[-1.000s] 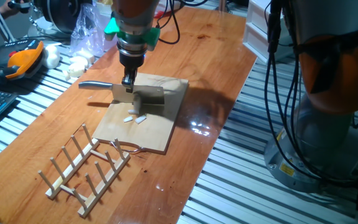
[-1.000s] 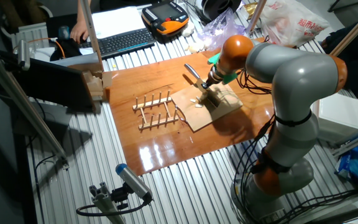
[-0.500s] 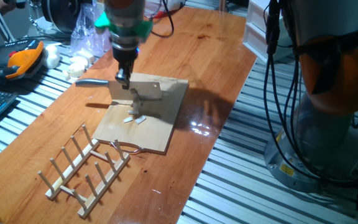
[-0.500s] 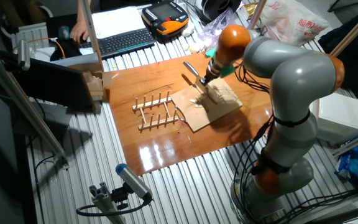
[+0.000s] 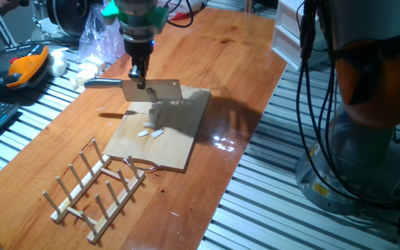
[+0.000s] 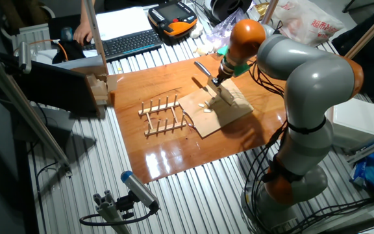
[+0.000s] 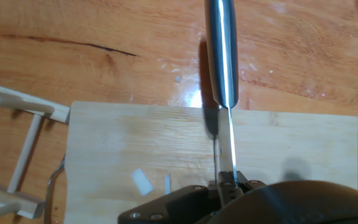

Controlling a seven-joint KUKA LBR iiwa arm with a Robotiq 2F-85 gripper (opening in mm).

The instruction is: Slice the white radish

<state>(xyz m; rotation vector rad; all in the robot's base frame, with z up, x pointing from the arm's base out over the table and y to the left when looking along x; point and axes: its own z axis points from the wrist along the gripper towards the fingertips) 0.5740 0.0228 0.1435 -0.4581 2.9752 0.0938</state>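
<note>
The gripper (image 5: 140,78) grips the cleaver (image 5: 150,91) by the spine of its blade, fingers clamped on the metal, blade clear above the wooden cutting board (image 5: 160,128). White radish slices (image 5: 151,130) lie on the board near frame centre, below the blade. A wooden dish rack (image 5: 96,182) sits lower left.

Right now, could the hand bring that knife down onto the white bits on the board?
Probably yes. The hand holds the knife raised above the board, and the radish bits lie in the open just beside the blade's line, with nothing over them; a small sideways shift looks needed.
</note>
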